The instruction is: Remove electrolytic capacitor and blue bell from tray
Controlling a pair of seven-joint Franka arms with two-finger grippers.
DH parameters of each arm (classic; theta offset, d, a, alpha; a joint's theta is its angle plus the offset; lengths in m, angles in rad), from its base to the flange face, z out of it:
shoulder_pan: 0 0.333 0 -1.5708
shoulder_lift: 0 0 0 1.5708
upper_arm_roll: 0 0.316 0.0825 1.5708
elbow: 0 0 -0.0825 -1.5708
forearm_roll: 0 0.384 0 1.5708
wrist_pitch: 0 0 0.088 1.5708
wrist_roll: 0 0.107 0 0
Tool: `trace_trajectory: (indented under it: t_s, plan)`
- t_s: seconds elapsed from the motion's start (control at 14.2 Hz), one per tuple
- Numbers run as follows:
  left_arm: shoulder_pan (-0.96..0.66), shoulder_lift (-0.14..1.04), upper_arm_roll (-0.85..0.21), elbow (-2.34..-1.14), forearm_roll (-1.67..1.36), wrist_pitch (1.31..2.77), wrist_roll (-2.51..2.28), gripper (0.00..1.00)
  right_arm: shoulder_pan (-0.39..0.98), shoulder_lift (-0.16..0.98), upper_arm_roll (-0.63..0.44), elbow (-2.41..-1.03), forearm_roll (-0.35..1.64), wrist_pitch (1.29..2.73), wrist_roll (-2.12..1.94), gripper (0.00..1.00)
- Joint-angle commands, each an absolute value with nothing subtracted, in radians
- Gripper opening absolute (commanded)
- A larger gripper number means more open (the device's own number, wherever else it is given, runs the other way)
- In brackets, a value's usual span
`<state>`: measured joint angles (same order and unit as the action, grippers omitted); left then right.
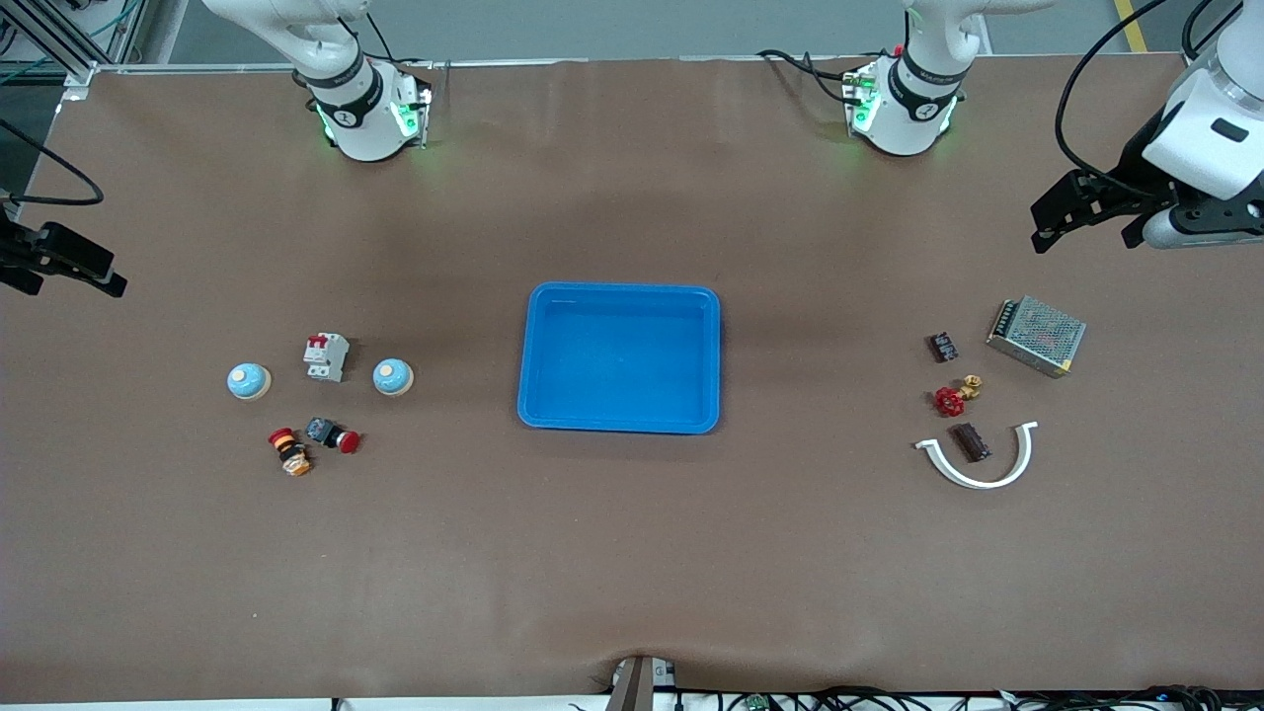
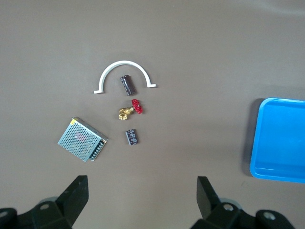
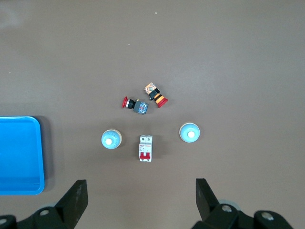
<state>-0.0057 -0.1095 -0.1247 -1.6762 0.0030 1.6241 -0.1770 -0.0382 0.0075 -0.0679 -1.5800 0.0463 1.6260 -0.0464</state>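
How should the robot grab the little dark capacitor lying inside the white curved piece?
Probably from straight above, pinching the capacitor across its round body at the middle. It lies flat on its side, so its long sides are free. The fingers should go down inside the white curved clamp, which arcs around it without touching. The open left gripper waits closest.

A blue tray (image 1: 619,357) sits mid-desk (image 1: 632,553). Toward the right arm's end lie two bells (image 1: 249,381) (image 1: 393,376), a circuit breaker (image 1: 327,356) between them and two push buttons (image 1: 289,451) (image 1: 333,434). Toward the left arm's end lie two capacitors (image 1: 970,441) (image 1: 945,347), a red valve (image 1: 954,397), a white clamp (image 1: 980,464) and a power supply (image 1: 1036,336). Both end effectors (image 1: 1081,212) (image 1: 64,269) hover open.
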Motion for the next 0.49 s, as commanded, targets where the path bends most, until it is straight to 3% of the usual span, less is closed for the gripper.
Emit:
trace_trajectory:
  t_s: [0.0, 0.42]
  plan:
    - [-0.003, -0.095, -0.12, -1.629, -0.003, 1.572, -0.149, 1.0, -0.034, -0.009, -0.069, -1.595, 0.046, 1.626, -0.035, 1.0]
    - [-0.005, -0.094, -0.12, -1.629, -0.003, 1.572, -0.149, 1.0, -0.034, -0.011, -0.069, -1.608, 0.046, 1.634, -0.035, 1.0]
